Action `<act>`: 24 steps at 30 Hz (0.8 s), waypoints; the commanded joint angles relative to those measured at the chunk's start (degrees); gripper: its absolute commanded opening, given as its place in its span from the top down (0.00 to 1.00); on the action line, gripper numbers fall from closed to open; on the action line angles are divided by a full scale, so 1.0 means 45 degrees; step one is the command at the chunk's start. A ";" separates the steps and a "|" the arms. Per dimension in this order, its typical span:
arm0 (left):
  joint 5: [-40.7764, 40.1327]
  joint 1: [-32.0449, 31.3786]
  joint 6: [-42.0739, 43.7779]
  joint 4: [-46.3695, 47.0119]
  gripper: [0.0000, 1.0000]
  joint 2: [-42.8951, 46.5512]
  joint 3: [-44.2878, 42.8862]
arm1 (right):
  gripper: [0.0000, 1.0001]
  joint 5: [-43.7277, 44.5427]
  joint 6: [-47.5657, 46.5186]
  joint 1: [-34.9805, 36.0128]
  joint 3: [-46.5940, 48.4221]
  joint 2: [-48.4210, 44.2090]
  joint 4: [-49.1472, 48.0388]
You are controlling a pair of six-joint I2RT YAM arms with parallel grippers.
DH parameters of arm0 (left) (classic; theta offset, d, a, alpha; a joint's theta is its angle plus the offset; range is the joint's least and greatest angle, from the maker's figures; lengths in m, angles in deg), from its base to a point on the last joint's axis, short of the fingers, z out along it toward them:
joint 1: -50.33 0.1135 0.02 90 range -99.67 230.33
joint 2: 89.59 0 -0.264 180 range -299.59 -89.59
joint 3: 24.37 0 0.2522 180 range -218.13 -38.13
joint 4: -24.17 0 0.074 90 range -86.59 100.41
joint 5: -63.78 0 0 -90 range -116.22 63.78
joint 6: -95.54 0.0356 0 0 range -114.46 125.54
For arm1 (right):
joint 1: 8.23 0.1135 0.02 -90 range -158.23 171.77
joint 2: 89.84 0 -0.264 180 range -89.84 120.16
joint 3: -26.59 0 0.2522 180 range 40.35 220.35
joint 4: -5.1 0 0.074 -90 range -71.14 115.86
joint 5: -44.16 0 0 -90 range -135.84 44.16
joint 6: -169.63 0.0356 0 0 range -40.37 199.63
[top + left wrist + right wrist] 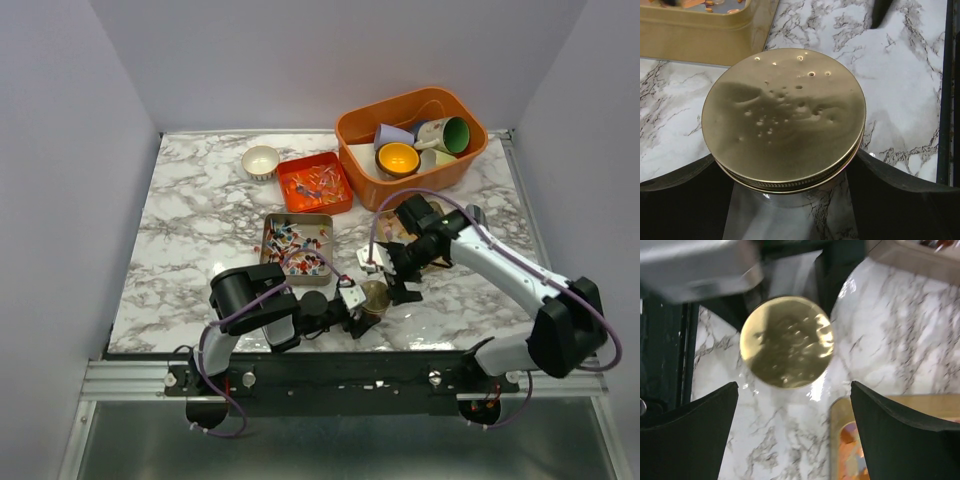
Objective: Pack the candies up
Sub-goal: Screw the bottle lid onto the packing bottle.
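Dark fingers (pixel 685 200) of the left gripper (pixel 786 159) fill the bottom of its wrist view, pressed in on either side of a glass jar (pixel 785 202) just under its gold lid (pixel 785 115), and by the look of it they are clamped on the jar. Over it hovers the right gripper (pixel 794 390), jaws wide apart and holding nothing, the lid dead ahead between them. Here's where trouble may come: the lid is on, so no candies go in until it is off. Smooth glass in a two-finger pinch could spin or tip if the right gripper twists hard or lands off-centre. The two grippers are close together too, so a clash of fingers is a fair worry. The candies (pixel 295 248) sit in a square gold tin (pixel 298 216) just beside the jar, with more in a red tray (pixel 306 159) behind it. A careless swing could catch the tin and scatter them over the marble table (pixel 190 250). Through the glass the jar looks empty, though only a sliver shows. A gold-rimmed piece (pixel 836 430) lies under the right arm; what it is, hard to say. Far back, a white bowl (pixel 261 161) and an orange bin (pixel 440 178) of cups (pixel 398 158) stand well apart, out of the way.
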 commanded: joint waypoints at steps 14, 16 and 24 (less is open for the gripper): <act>-0.0335 0.0049 -0.0325 -0.1154 1.00 -0.0163 0.0180 | 0.00 -0.2097 -0.1534 0.0284 0.2848 0.4152 0.1633; -0.0490 0.0030 -0.0306 -0.1115 1.00 -0.0163 0.0200 | 0.00 -0.1825 -0.1107 0.0304 0.2475 0.4073 0.1028; -0.0530 0.0030 -0.0364 -0.1173 1.00 -0.0202 0.0180 | 0.00 -0.1101 -0.0947 0.0304 0.1107 0.3217 0.0441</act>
